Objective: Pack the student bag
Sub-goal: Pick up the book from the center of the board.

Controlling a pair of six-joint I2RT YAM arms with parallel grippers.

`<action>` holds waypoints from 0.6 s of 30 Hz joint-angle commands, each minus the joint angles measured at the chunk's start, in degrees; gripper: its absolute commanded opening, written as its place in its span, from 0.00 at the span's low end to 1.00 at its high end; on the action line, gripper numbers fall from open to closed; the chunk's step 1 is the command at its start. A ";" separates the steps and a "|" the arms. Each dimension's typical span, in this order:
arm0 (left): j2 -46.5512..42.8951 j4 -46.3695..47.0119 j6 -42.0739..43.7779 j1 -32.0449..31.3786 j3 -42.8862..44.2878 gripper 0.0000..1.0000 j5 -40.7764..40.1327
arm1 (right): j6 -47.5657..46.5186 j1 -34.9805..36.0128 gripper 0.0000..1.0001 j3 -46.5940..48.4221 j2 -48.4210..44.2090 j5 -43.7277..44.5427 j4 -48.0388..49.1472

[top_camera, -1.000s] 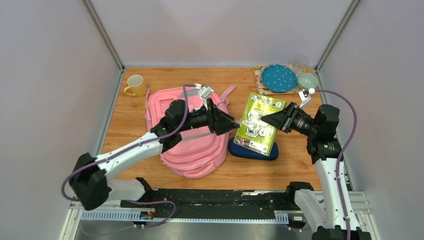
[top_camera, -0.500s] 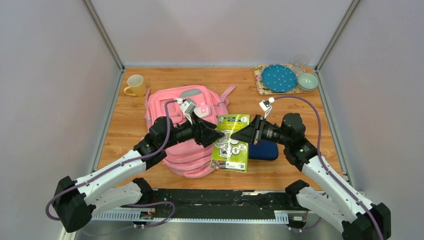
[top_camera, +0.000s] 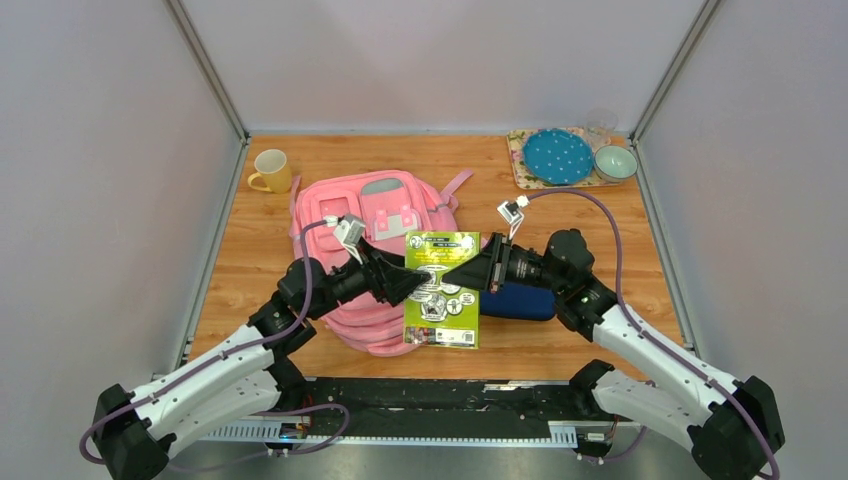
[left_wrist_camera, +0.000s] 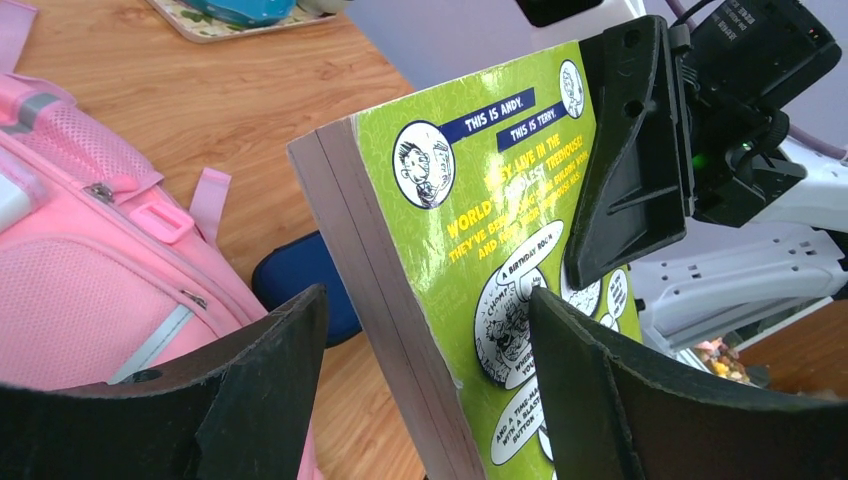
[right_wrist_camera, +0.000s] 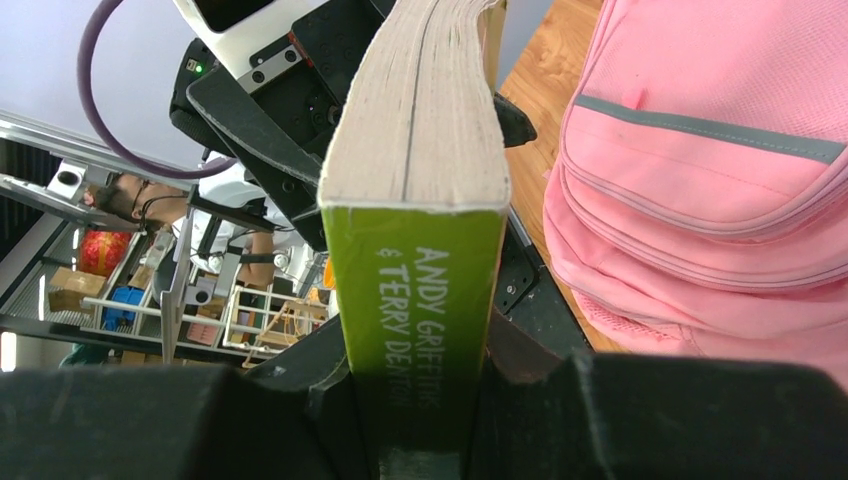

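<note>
The student bag (top_camera: 335, 200) is a pink backpack lying flat at centre-left, also in the left wrist view (left_wrist_camera: 70, 270) and the right wrist view (right_wrist_camera: 700, 150). A green paperback book (top_camera: 440, 290) hangs in the air just right of it, in front of a navy pouch (top_camera: 520, 300). My right gripper (top_camera: 472, 272) is shut on the book, clamping its spine (right_wrist_camera: 420, 290). My left gripper (top_camera: 408, 286) meets it from the left. Its open jaws (left_wrist_camera: 425, 370) straddle the book's page edge (left_wrist_camera: 400, 300), with a gap on the left side.
A yellow mug (top_camera: 271, 170) stands at the back left. At the back right a tray (top_camera: 522, 168) carries a blue dotted plate (top_camera: 557, 156), with a pale bowl (top_camera: 615, 161) and a glass (top_camera: 600, 125) beside it. White walls close in both sides.
Both grippers and the book have moved left and toward the near edge, off the pouch to beside the bag. The left jaws have widened around the book.
</note>
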 commanded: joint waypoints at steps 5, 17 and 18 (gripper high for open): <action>-1.95 1.15 -2.05 -0.01 -1.92 0.80 1.96 | 0.65 0.78 0.00 1.47 -4.12 -5.13 10.24; -2.32 3.50 -2.75 0.08 -0.26 0.81 7.47 | 0.72 0.78 0.00 2.09 -5.97 -8.30 12.16; -1.70 4.48 -3.11 0.08 -0.08 0.81 9.06 | 1.17 0.78 0.00 2.09 -5.36 -8.91 13.13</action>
